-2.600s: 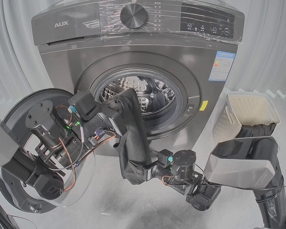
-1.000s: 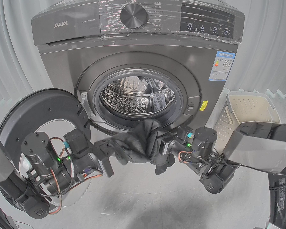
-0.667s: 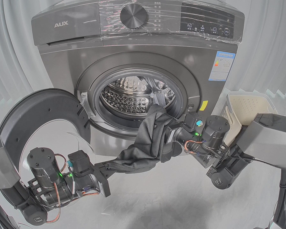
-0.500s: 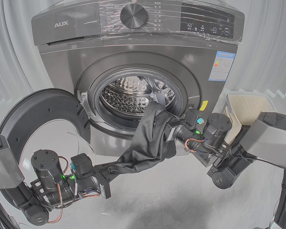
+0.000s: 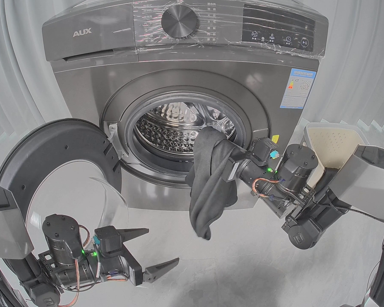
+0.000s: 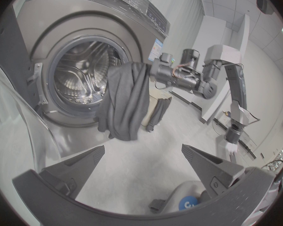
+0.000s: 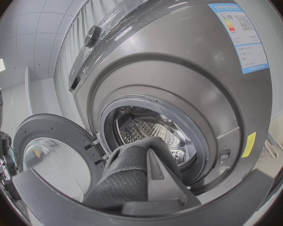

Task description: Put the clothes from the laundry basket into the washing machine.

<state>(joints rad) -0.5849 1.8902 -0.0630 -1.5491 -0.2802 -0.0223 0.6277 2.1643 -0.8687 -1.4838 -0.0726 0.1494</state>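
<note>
A dark grey garment [image 5: 209, 180] hangs from my right gripper [image 5: 224, 160], which is shut on its upper part just in front of the lower right rim of the drum opening [image 5: 185, 126]. Its loose end dangles toward the floor. In the right wrist view the garment [image 7: 122, 173] drapes over one finger [image 7: 158, 176], with the drum [image 7: 147, 129] behind it. My left gripper [image 5: 162, 247] is low at the left, open and holding nothing, apart from the garment [image 6: 125, 101]. The laundry basket [image 5: 328, 129] stands at the right of the washing machine [image 5: 94, 82].
The round door [image 5: 55, 150] is swung open to the left, above my left arm. A dark cloth [image 6: 158, 113] hangs over the basket's edge in the left wrist view. Bare floor [image 5: 226, 261] lies in front of the machine.
My left gripper has let go of the garment, opened and dropped lower. My right gripper has carried the garment up toward the drum opening, and it now hangs from that gripper alone.
</note>
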